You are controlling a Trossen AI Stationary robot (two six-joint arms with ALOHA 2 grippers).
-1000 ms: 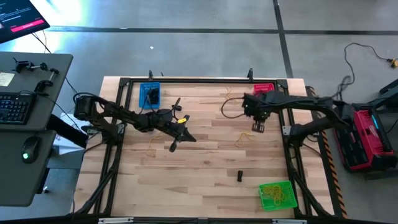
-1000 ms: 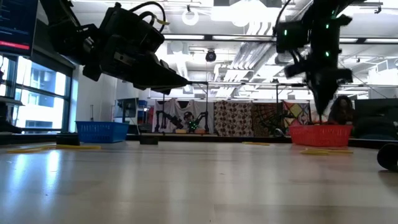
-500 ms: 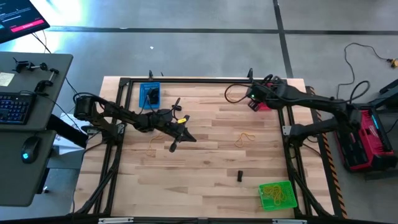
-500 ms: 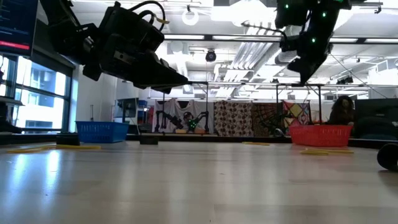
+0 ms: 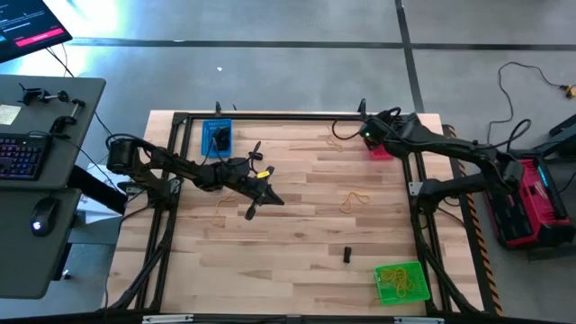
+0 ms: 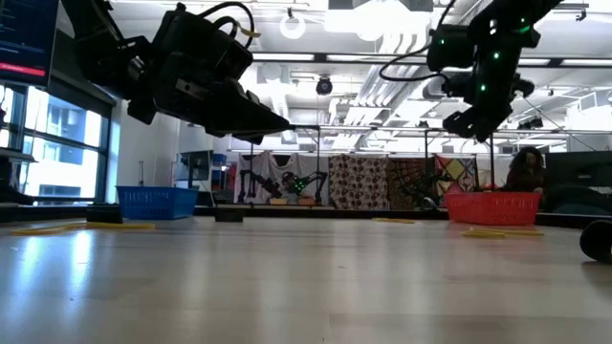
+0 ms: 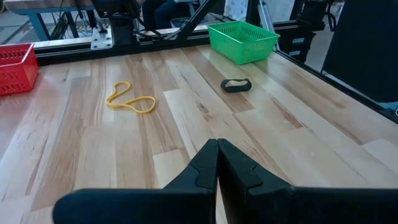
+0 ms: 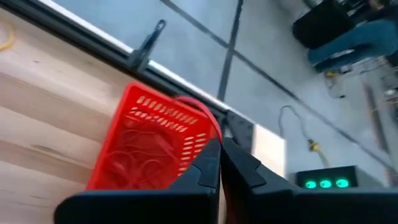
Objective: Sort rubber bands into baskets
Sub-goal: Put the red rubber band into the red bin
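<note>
My right gripper (image 5: 371, 135) hangs shut over the red basket (image 5: 383, 148) at the table's far right corner, with a thin red rubber band (image 8: 200, 107) looping out of its fingertips. My left gripper (image 5: 252, 213) is shut on nothing and hovers above the table left of centre. A yellow band (image 5: 356, 200) and a black band (image 5: 346, 254) lie flat on the wood. Another yellow band (image 5: 219, 212) lies near my left gripper. The blue basket (image 5: 219, 137) stands at the far left. The green basket (image 5: 399, 282), with yellow bands in it, stands at the near right. My right gripper pinches the red rubber band between its two fingertips (image 8: 211, 155). The band's free loop (image 8: 214, 124) arcs out past the tips. The fingers slant downward toward the table's far right corner. The band is lifted clear, above the red basket's far rim.
A black metal frame (image 5: 270, 115) runs around the table's edges. A desk with a keyboard (image 5: 20, 155) stands to the left. A red and black case (image 5: 529, 200) sits on the floor to the right. Bare wood lies between the two arms.
My right gripper has risen from the table's middle right, where it pointed down, and gone toward the far edge to above the red basket. Its wrist has rolled and it has stayed shut.
</note>
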